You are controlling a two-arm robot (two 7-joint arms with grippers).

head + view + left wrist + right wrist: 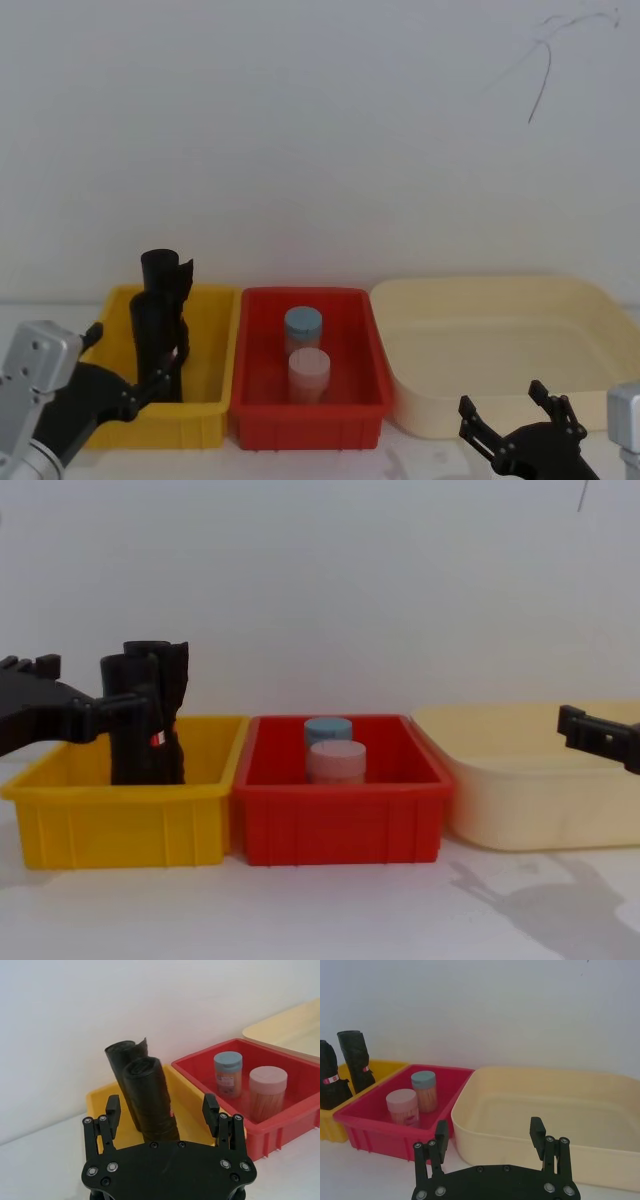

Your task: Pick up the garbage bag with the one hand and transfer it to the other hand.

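Now 2 black rolls stand upright in the yellow bin [120, 825]: the garbage bag [150, 1095], with a red-and-white label, and behind it a notched-top roll [122, 1060]. The left gripper [161, 1107] is spread wide, 1 finger on each side of the bag. The red bin [340, 830] holds a blue-lidded jar [303, 325] and a pink-lidded jar [309, 368]. The right gripper [510, 408], fingers apart, hovers before the cream tub [480, 287].
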